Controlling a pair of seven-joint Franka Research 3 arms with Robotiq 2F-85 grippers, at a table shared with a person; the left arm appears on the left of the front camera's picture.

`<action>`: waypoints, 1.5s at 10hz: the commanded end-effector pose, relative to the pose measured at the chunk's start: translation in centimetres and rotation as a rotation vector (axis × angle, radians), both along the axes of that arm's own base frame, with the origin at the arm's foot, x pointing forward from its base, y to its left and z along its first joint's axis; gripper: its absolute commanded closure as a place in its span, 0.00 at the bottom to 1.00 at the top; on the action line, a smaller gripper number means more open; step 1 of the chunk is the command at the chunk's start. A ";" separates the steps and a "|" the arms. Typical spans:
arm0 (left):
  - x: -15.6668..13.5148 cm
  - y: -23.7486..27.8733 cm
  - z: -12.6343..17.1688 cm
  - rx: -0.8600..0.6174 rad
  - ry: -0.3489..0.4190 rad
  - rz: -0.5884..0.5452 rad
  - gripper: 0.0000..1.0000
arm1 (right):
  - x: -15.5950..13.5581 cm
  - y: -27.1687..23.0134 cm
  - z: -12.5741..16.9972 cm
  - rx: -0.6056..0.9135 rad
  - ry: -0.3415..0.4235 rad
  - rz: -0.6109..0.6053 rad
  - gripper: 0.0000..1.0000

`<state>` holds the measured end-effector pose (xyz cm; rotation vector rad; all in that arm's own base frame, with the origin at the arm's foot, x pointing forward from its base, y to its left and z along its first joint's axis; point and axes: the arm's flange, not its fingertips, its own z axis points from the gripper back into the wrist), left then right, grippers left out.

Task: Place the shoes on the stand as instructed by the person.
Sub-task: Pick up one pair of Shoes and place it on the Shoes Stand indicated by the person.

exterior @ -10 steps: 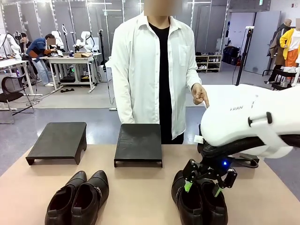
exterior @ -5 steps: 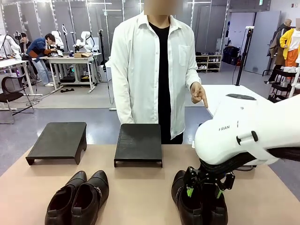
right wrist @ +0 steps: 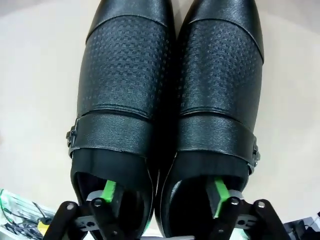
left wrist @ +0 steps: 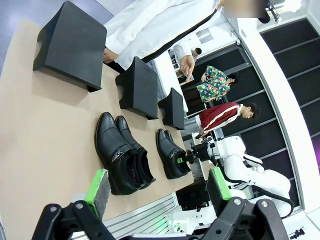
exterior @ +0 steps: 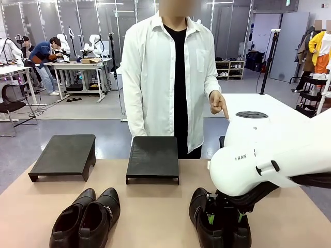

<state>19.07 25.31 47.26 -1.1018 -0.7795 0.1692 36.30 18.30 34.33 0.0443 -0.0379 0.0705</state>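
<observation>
The right pair of black shoes (exterior: 198,205) lies at the front right of the table. My right gripper (exterior: 224,217) is down in it, open. In the right wrist view one green-padded finger stands inside each shoe opening, and the gripper (right wrist: 165,192) straddles the touching inner walls of the pair (right wrist: 170,75). The left pair (exterior: 85,217) lies at the front left, untouched. The person (exterior: 170,72) stands behind the table, and one hand (exterior: 220,106) points a finger down towards the right side. My left gripper (left wrist: 156,187) hangs open high above the table, with nothing in it.
Two low black stands sit near the far edge, one on the left (exterior: 64,152) and one in the middle (exterior: 153,155). The left wrist view shows a third stand (left wrist: 172,107) farther right. My right arm's white body hides the table's right part.
My right arm has come down and the gripper's fingers have sunk into the openings of the right pair. The person's pointing hand has stayed in place. The shoes have not moved.
</observation>
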 end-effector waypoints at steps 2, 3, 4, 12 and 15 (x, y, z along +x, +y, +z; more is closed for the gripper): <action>-0.1 0.0 0.1 -0.001 -0.007 -0.005 0.00 | -1.9 0.2 -1.5 -0.055 -0.015 -0.019 1.00; -0.1 0.0 0.1 -0.001 -0.007 -0.005 0.00 | -1.9 0.2 -1.6 -0.050 -0.016 -0.021 1.00; -0.1 0.0 0.1 -0.001 -0.007 -0.005 0.00 | -2.0 0.2 -1.6 -0.046 -0.014 -0.023 0.86; -0.1 0.0 0.1 -0.001 -0.007 -0.005 0.00 | -1.5 -1.9 5.5 0.024 -0.084 -0.032 1.00; -0.1 0.0 0.1 -0.001 -0.007 -0.005 0.00 | -0.8 -5.0 13.0 0.033 -0.168 0.016 1.00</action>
